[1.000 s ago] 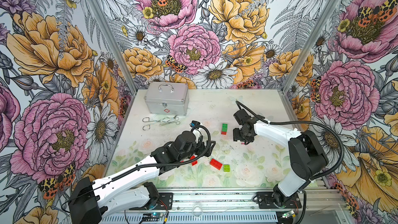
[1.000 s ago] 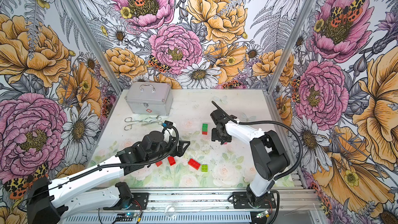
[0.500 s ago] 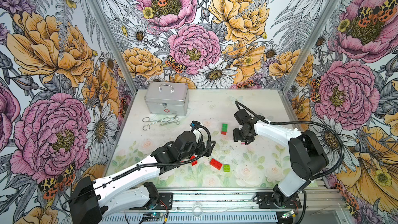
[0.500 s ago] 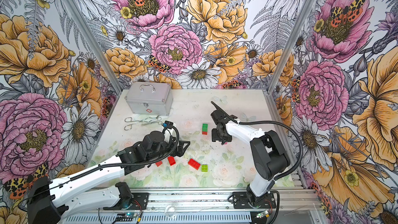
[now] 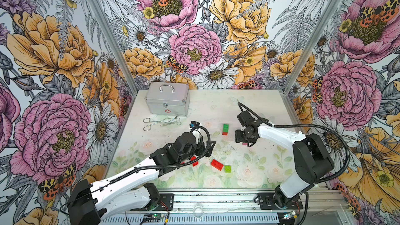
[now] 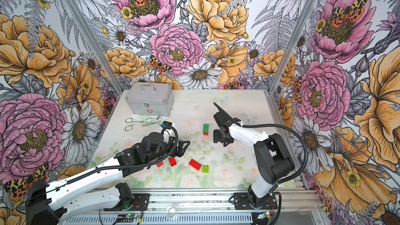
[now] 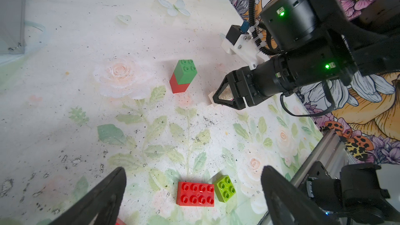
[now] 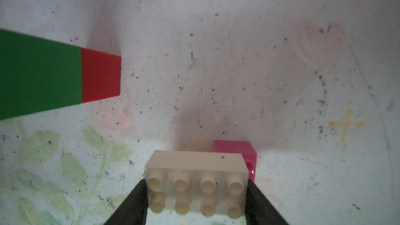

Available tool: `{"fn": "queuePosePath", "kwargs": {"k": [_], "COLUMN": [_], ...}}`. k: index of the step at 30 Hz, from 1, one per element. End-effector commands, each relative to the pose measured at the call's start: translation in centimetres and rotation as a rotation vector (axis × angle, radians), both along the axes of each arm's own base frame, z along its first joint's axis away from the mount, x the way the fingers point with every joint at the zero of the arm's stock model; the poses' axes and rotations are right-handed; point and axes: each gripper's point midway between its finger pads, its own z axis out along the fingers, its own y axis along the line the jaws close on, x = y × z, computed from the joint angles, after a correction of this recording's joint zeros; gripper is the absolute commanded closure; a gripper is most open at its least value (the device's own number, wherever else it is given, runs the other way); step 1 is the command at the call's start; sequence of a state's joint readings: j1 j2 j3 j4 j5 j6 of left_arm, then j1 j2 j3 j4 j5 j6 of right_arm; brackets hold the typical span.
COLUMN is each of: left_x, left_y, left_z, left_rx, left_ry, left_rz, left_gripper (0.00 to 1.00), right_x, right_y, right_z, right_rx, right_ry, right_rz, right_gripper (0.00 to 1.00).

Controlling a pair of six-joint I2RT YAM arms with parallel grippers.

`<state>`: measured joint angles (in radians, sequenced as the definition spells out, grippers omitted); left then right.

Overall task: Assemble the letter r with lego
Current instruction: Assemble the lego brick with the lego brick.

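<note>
Bimanual assembly of a lego letter r, gathering stage. The right end effector (image 8: 197,183) is closed at a middling width on the short ends of a white eight-stud brick (image 8: 195,169), studs facing its wrist camera, held low over the worktop (image 5: 216,104). A pink brick (image 8: 238,148) lies just beside the white brick's far corner; whether they touch cannot be told. A dark green brick stacked on a red one (image 7: 183,75) stands upright near this grasp. The left end effector (image 7: 193,169) hovers spread wide and empty above a red eight-stud brick (image 7: 195,193) and the lime green brick (image 7: 225,188) touching it; two small red bricks (image 6: 172,161) lie close by. Over the last second little has shifted: both arms moved only slightly. Judged so, the white brick is secured but not yet placed, and no r shape exists.
</note>
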<state>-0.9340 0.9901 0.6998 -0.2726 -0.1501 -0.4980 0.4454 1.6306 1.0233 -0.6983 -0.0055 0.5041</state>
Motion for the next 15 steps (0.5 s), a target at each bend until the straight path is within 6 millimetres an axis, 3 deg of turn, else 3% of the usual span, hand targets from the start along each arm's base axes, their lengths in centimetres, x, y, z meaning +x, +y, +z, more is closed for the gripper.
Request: {"fn": "queuePosePath", "kwargs": {"k": [1, 15], "left_x": [0.1, 0.0], "left_y": [0.2, 0.5], "left_z": [1.2, 1.3], "left_rx": [-0.015, -0.013], "left_ry": [-0.022, -0.037], "left_rz": [0.020, 0.025], "left_gripper": [0.01, 0.01], "right_x": [-2.1, -1.2], "right_y": [-0.1, 0.4], "right_z": [-3.2, -0.8], "right_rx": [0.004, 0.013], "right_ry": [0.105, 0.054], "right_rz": [-0.008, -0.011], "right_gripper": [0.62, 0.62]}}
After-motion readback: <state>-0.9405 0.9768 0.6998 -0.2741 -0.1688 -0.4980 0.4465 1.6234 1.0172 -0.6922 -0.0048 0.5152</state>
